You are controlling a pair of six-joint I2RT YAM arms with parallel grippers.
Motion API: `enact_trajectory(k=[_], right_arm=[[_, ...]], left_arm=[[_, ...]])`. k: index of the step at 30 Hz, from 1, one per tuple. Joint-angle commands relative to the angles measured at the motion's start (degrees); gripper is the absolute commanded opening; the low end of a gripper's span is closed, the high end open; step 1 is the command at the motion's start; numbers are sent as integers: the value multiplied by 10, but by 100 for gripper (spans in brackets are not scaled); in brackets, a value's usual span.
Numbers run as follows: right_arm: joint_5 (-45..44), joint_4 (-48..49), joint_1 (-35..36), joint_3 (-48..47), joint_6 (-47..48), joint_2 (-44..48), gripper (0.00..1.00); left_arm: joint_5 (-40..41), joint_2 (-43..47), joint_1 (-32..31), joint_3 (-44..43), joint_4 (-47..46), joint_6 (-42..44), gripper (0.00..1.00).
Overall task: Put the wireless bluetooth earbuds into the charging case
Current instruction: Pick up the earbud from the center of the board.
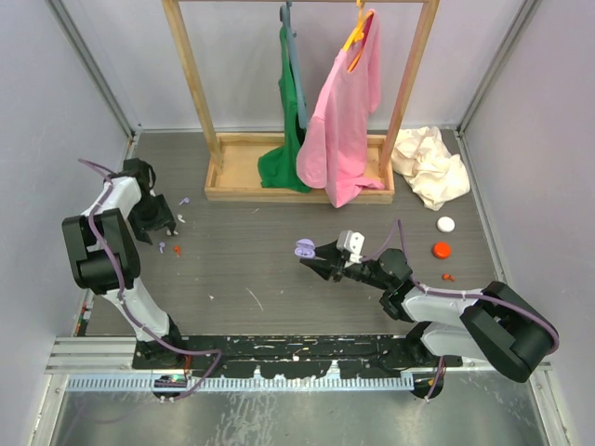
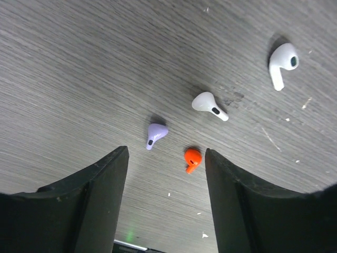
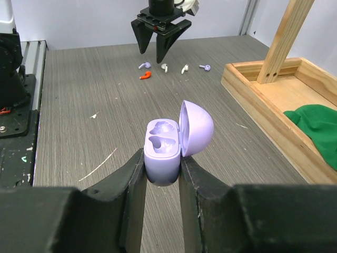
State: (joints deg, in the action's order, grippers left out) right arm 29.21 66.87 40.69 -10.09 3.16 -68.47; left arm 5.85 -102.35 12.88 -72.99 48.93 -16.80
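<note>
My right gripper [image 3: 162, 169] is shut on the open lilac charging case [image 3: 164, 150], lid [image 3: 196, 128] up and both sockets empty; it holds the case near the table's middle [image 1: 304, 249]. My left gripper [image 2: 166, 174] is open and empty at the far left [image 1: 160, 228], just above the table. A lilac earbud [image 2: 156, 134] and an orange earbud [image 2: 192, 158] lie just beyond its fingertips. Two white earbuds [image 2: 209, 104] [image 2: 282, 63] lie further out. A second lilac earbud [image 3: 205, 67] lies apart from them in the right wrist view.
A wooden clothes rack [image 1: 299, 181] with a green [image 1: 286, 158] and a pink garment [image 1: 344, 130] stands at the back. A cream cloth [image 1: 429, 167] lies at back right. A white case [image 1: 446, 224], an orange case [image 1: 441, 248] and an orange earbud [image 1: 447, 277] lie at right.
</note>
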Motion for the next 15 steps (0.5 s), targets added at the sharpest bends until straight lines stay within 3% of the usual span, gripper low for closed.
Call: enact_trajectory(k=[1,15], right_arm=[[-9,22,4,-21,11,12,14],[-10,18,8,-23,16,10,14]], left_arm=[[17,-11,4,-27,22,38,59],[-13,-56,18,-34,10,58,42]])
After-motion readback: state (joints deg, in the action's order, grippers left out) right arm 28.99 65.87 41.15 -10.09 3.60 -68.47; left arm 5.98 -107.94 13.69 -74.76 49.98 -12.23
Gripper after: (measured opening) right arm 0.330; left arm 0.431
